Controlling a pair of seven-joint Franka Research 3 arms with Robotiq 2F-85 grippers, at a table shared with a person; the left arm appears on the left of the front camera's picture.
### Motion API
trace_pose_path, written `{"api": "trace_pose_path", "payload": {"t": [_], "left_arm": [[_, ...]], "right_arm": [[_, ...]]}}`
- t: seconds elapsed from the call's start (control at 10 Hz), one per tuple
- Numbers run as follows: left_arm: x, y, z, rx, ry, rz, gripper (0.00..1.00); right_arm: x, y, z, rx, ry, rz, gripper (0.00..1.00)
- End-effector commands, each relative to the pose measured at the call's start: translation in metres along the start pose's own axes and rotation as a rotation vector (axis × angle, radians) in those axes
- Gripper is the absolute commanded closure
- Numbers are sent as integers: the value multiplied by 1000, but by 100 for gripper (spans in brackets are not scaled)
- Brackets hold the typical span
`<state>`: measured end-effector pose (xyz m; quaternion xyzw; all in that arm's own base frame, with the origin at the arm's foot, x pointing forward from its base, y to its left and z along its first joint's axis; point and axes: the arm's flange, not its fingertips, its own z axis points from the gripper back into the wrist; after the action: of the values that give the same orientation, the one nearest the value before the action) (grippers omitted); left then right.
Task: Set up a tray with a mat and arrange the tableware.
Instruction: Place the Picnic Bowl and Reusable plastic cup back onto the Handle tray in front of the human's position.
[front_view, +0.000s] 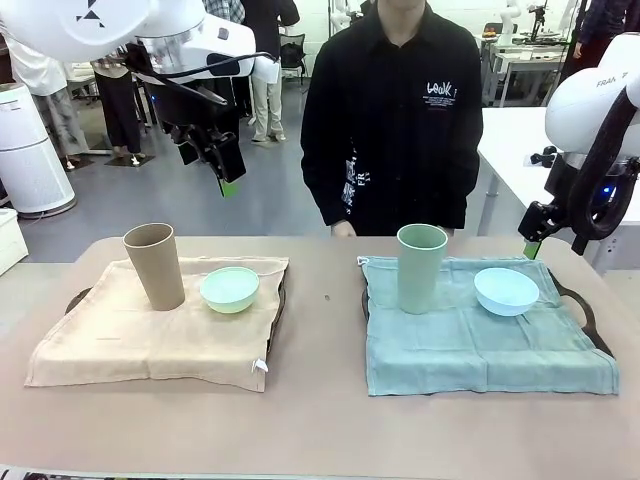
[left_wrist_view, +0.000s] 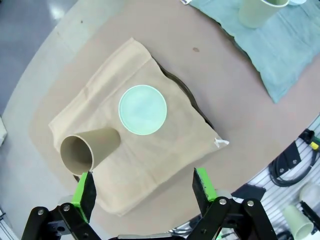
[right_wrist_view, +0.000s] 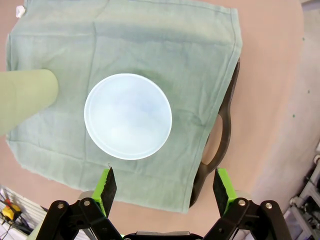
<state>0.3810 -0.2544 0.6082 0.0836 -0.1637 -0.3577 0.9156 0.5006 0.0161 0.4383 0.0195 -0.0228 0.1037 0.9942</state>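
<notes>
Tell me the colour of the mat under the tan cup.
Beige mat, clearest in the left wrist view.

The table (front_view: 320, 420) is showing a plain pinkish brown. At nine o'clock on it, a beige mat (front_view: 150, 330) is covering a dark tray (front_view: 78, 298); on this mat a tan cup (front_view: 156, 265) is standing, with a mint green bowl (front_view: 230, 288) at its three o'clock. At three o'clock on the table, a dusty teal mat (front_view: 480, 335) is covering another dark tray (front_view: 580, 310), and it is carrying a pale green cup (front_view: 421, 267) and a light blue bowl (front_view: 506, 290). The person (front_view: 392, 120) at twelve o'clock is wearing black with small white print. Both arms are looking white, and the left gripper (left_wrist_view: 145, 192) and the right gripper (right_wrist_view: 164, 192) are black with bright green pads (left_wrist_view: 80, 190).
</notes>
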Motion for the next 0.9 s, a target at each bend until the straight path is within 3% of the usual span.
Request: {"api": "trace_pose_path", "payload": {"t": [0.0, 0.1, 0.2, 0.4, 0.6, 0.7, 0.8], "left_arm": [[0, 0, 0, 0, 0, 0, 0], [-11, 19, 11, -49, 5, 148, 0], [-43, 41, 30, -89, 0, 254, 0], [-111, 80, 64, -193, -54, 375, 0], [-169, 118, 85, -163, -83, 529, 0], [-113, 91, 75, -194, -36, 386, 0], [-113, 91, 75, -194, -36, 386, 0]], "right_arm": [[0, 0, 0, 0, 0, 0, 0], [-17, 11, 18, 88, -32, 2, 0], [-41, 6, 40, 77, -61, 7, 0], [-75, -22, 79, 49, -84, -67, 0], [-104, -64, 99, 104, -23, -206, 0], [-127, -81, 109, 105, -24, -255, 0], [-99, -50, 105, 87, -55, -149, 0]]}}
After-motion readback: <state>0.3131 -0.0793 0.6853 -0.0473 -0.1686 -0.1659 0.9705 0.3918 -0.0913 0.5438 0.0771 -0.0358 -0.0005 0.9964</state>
